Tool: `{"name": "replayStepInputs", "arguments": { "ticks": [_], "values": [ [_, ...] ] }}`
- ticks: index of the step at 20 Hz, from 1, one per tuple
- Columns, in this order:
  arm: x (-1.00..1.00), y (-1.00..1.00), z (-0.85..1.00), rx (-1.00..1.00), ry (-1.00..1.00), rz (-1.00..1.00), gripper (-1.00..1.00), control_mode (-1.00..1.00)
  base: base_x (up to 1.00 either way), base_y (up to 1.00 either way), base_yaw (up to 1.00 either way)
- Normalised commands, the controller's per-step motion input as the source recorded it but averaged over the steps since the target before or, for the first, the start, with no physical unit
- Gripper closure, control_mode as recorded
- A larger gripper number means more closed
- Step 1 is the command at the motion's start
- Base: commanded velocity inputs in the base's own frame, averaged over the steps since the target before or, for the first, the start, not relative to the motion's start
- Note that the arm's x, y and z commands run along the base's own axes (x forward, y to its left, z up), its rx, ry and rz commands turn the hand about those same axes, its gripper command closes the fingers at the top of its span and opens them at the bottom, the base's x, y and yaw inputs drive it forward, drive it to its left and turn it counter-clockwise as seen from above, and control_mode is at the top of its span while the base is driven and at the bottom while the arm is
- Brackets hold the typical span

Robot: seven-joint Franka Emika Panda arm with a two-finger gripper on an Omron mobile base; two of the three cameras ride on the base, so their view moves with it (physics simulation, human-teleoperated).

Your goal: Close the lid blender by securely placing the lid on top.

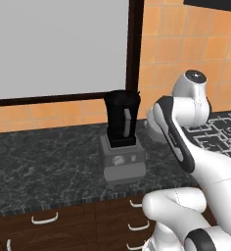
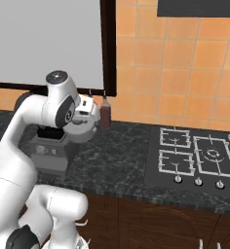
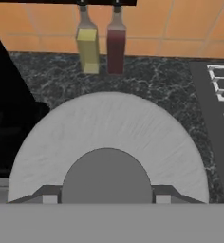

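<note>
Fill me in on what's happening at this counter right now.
The white arm is working on the lid, which is held close under its hand above the dark counter, just right of the blender. The gripper sits at the lid's darker centre knob, one of its fingers on each side. The blender's black jar has no lid on it yet. A yellow bottle and a red bottle stand by the tiled wall.
</note>
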Motion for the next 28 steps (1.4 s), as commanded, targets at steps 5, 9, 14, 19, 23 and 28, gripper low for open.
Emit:
{"name": "replayStepInputs", "arguments": {
  "ticks": [5, 9, 14, 19, 23, 28],
  "values": [
    [-0.01, 0.14, 1.0, 0.0, -0.04, -0.05, 1.0, -1.0, 0.0, 0.0, 0.0],
    [-0.06, 0.03, 1.0, 0.0, 0.0, -0.08, 1.0, -1.0, 0.0, 0.0, 0.0],
    [-0.02, 0.16, 1.0, 0.0, 0.0, -0.08, 1.0, -1.0, 0.0, 0.0, 0.0],
    [0.2, 0.39, 1.0, 0.0, 0.01, -0.06, 1.0, -1.0, 0.0, 0.0, 0.0],
    [0.16, 0.49, 1.0, 0.0, 0.09, -0.02, 1.0, -1.0, 0.0, 0.0, 0.0],
    [-0.21, 0.05, 0.71, 0.03, -0.01, 0.03, 1.0, -1.0, 0.0, 0.0, 0.0]
  ]
}}
